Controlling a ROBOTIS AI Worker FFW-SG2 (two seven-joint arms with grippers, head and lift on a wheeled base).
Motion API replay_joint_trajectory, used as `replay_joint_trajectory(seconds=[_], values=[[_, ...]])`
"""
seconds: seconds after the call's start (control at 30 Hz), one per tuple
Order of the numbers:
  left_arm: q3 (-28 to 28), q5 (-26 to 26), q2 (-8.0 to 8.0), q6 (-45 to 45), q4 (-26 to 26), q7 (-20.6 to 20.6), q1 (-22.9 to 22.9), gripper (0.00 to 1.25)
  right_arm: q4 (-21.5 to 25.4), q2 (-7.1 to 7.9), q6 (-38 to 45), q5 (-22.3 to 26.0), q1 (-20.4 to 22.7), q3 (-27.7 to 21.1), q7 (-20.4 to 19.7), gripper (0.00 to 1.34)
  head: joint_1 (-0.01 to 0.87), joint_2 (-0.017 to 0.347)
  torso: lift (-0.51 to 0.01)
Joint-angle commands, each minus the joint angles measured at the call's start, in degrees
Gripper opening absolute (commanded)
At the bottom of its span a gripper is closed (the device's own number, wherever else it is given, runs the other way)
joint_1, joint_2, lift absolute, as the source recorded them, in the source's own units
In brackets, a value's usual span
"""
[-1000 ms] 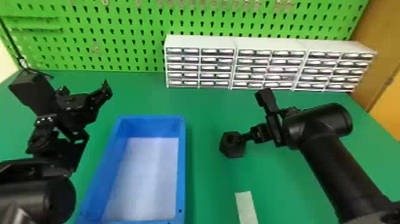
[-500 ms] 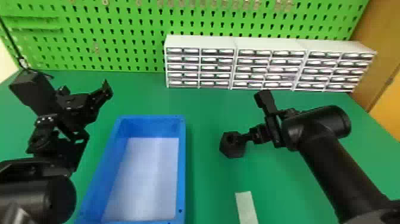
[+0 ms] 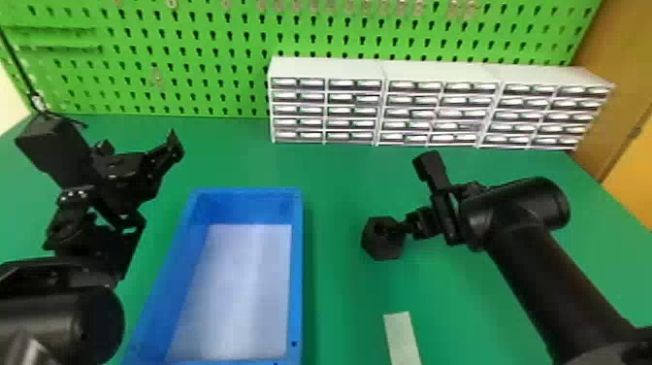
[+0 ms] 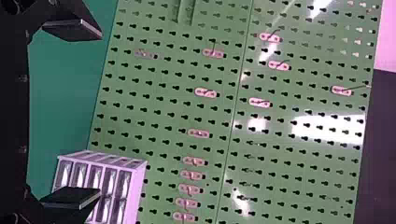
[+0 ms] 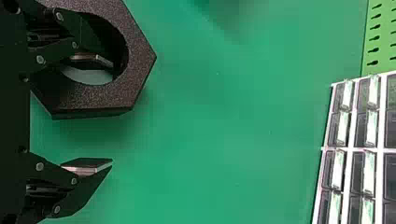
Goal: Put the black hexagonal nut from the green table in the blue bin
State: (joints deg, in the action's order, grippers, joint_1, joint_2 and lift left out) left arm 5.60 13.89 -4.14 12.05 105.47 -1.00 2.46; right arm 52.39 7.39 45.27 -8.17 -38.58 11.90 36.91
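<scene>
Fingers apart on both grippers, one at the nut's hole

Right gripper (image 3: 403, 228): fingers unclenched, one at the hole of the black hexagonal nut (image 3: 383, 247), the other outside its rim; how deep the first sits, I cannot tell. Left gripper (image 3: 140, 155): fingers spread with a gap between, raised beyond the far left corner of the blue bin (image 3: 297, 272); the nut lies on the green table (image 3: 339, 291), hole upward, right of the bin; a pale strip (image 3: 401, 337) lies nearer; white drawer units (image 3: 327, 68) stand before the green pegboard (image 3: 194, 63).
</scene>
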Motion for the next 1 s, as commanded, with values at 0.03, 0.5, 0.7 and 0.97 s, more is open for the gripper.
replay_joint_trajectory(seconds=[0.03, 0.5, 0.7, 0.97], values=[[-0.07, 0.00, -0.08, -0.01, -0.09, 0.04, 0.00, 1.14, -0.10, 0.09, 0.00, 0.00, 0.08, 0.05, 0.00, 0.82, 0.692, 0.008, -0.097], [-0.07, 0.00, 0.01, -0.01, -0.09, 0.04, -0.09, 1.14, -0.10, 0.17, 0.26, -0.09, 0.34, 0.93, 0.00, 0.82, 0.692, 0.008, -0.097], [-0.07, 0.09, 0.01, 0.08, -0.17, 0.04, -0.09, 1.14, -0.10, 0.17, 0.35, -0.18, 0.34, 1.28, 0.09, 0.63, 0.692, 0.008, -0.097], [-0.07, 0.18, 0.01, -0.01, -0.17, 0.04, -0.18, 1.14, 0.16, 0.17, 0.26, -0.97, 0.43, 2.42, 0.09, 0.40, 0.692, 0.008, -0.097]])
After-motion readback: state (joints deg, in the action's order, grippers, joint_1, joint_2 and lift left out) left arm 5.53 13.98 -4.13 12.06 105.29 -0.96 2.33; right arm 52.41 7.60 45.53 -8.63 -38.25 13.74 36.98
